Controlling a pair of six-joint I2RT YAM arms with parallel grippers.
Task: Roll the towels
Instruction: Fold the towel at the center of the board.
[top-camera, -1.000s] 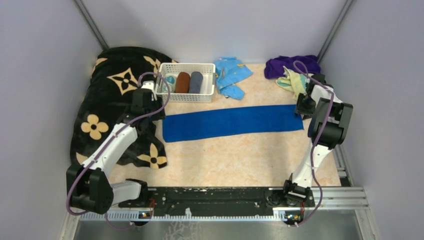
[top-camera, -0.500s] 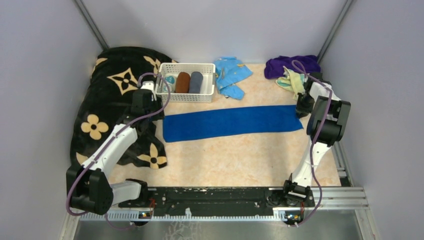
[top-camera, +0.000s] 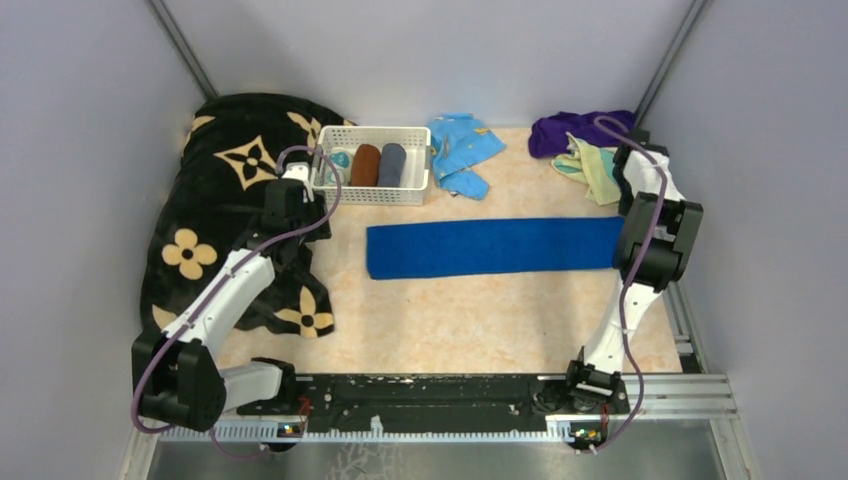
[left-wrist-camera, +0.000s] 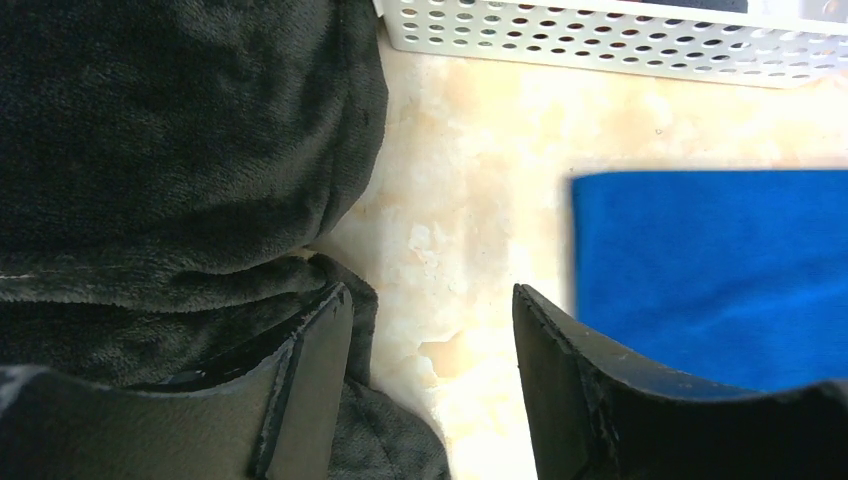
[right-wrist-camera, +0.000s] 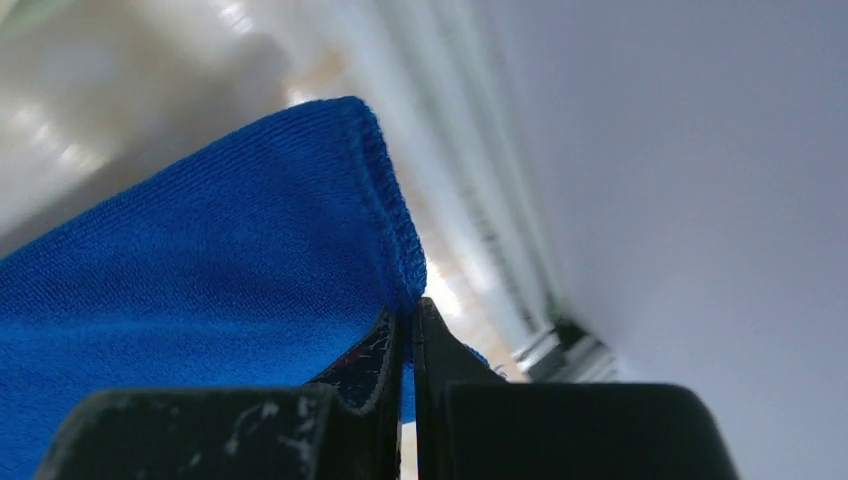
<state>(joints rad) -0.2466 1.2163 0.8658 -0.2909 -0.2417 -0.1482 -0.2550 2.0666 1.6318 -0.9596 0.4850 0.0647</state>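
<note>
Blue towel (top-camera: 495, 248) lies flat, a long strip near the basket (top-camera: 370, 195); my right gripper (right-wrist-camera: 408, 312) pinches its hem, left gripper (left-wrist-camera: 430, 330) gapes empty.

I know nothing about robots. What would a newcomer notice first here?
A long royal blue towel stretches across the middle of the table, its right end pinched in the right end effector. At the left a big black blanket with tan flowers is heaped, and behind the towel a white basket holds three rolled cloths.
</note>
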